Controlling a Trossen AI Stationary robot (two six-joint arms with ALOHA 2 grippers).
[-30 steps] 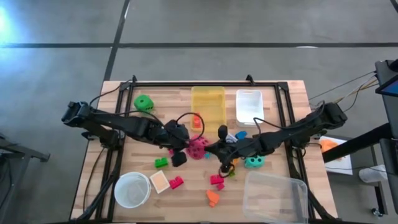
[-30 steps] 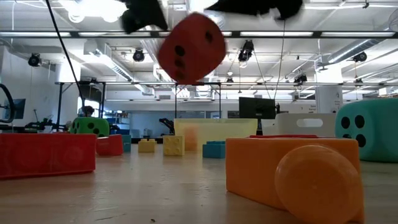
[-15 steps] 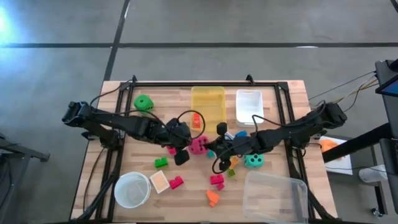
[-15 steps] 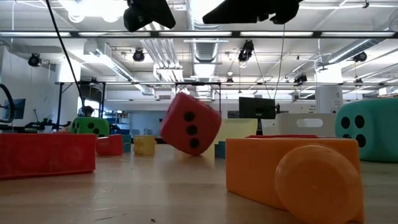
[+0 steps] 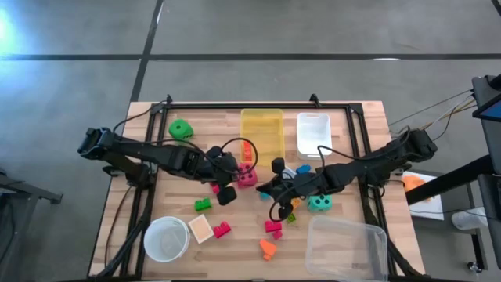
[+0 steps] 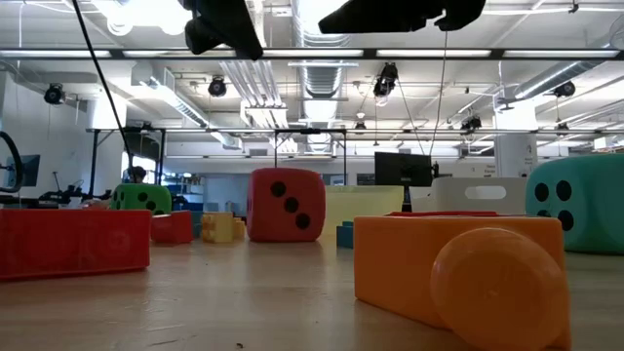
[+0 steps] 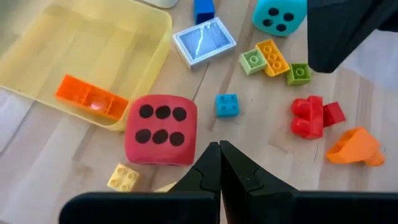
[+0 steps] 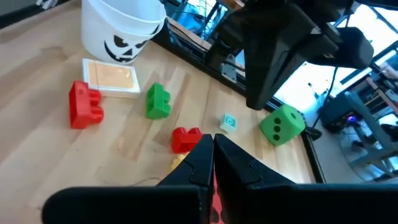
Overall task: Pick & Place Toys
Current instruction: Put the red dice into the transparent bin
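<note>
The red die point(image 6: 284, 205) has come to rest. One second ago it was in the air, near the top of the low view; half a second ago it was tilted on 1 edge close to the bench; now it sits flat on the bench point(image 5: 344, 117) with 3 black dots facing the low camera. In the high view it lies just beside the near corner of the yellow bin point(image 5: 261, 129), outside it, and the left wrist view shows the same: the die stands next to the bin wall, with 6 dots up, not inside the bin.

The left end effector point(image 5: 227, 195) is fully closed and holds nothing; it hangs above the bench a little toward the front from the die. The right end effector point(image 5: 268, 190) is also fully closed and empty, near the middle of the bench, with the teal die point(image 5: 318, 203) beside its arm.

The drop seems to have missed, if the yellow bin was the goal, so this die probably needs 1 more pick. Only 1 orange block point(image 7: 92, 99) is seen inside the yellow bin. Many toys remain scattered: the green die point(image 5: 181, 129) at the far left, a green block point(image 5: 203, 204), red blocks point(image 5: 222, 229) and an orange piece point(image 5: 268, 249) toward the front. The task looks to be at an early stage.
</note>
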